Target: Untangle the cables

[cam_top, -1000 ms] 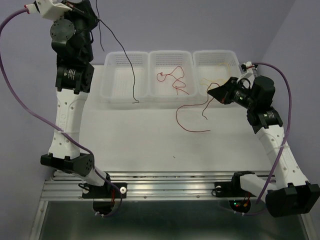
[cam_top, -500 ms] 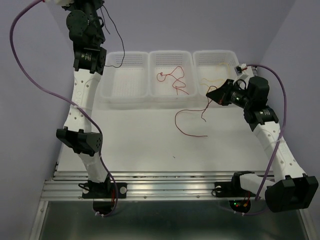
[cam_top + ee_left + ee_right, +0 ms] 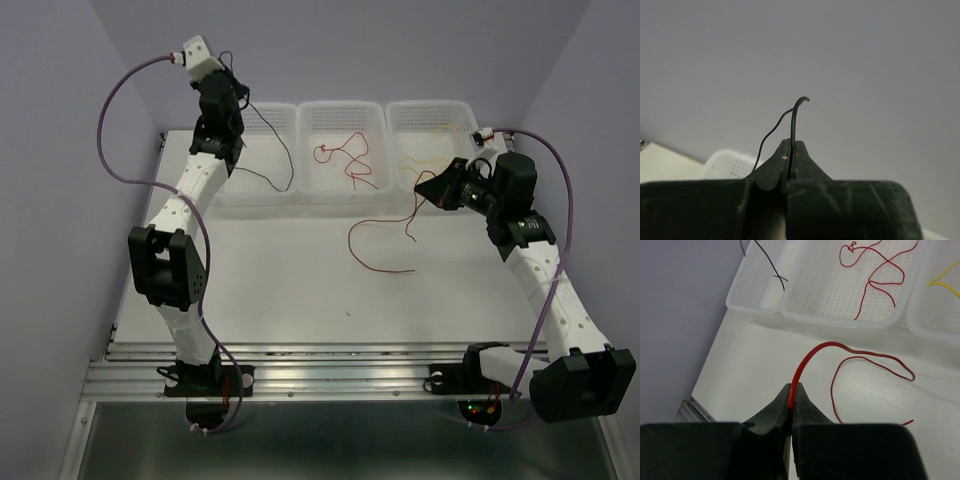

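Left hand point(image 3: 791, 143) pinches black cable point(image 3: 793, 120); right hand point(image 3: 792, 388) pinches red cable point(image 3: 830, 343).

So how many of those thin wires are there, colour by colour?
Red wire: 2, one in the middle basket, one trailing onto the table from the shut right claw.
Black wire: 1, pinched in the left claw.
Yellow wire: 1, as far as I can tell, in the right basket.
Total: 4.
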You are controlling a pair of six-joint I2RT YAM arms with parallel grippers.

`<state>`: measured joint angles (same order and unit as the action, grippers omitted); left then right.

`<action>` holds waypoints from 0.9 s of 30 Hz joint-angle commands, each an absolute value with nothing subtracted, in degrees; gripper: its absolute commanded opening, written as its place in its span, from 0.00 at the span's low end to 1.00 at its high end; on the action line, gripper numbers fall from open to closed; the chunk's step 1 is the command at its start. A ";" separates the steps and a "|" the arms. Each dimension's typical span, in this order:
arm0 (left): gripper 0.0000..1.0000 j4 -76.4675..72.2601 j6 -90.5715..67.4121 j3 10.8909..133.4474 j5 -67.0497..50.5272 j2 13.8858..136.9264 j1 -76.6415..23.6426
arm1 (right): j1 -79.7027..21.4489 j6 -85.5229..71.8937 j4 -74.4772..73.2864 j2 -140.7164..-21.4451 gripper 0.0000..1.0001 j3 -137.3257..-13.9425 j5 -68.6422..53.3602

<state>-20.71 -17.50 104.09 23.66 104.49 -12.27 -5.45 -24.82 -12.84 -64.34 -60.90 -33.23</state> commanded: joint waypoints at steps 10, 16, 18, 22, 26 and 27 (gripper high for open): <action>0.05 -3.54 -24.17 100.53 22.24 111.62 -11.69 | -5.89 -23.55 -13.10 -63.37 0.01 -62.40 -32.17; 0.98 5.62 -25.93 106.44 23.91 112.34 -11.69 | -5.89 -23.91 -13.27 -64.60 0.01 -65.30 -35.06; 0.99 5.45 -25.66 105.65 23.29 110.40 -11.60 | -5.89 -23.91 -12.92 -64.86 0.01 -67.75 -37.35; 0.99 6.15 -24.87 104.42 21.36 104.69 -11.69 | -5.89 -24.78 -10.03 -65.39 0.01 -73.11 -41.39; 0.99 8.51 -24.61 102.92 17.76 96.60 -11.69 | -5.89 -25.05 -10.72 -68.81 0.01 -84.35 -45.78; 0.99 9.74 -24.87 103.18 16.36 95.63 -11.78 | -5.89 -26.09 -10.64 -70.82 0.01 -89.16 -46.31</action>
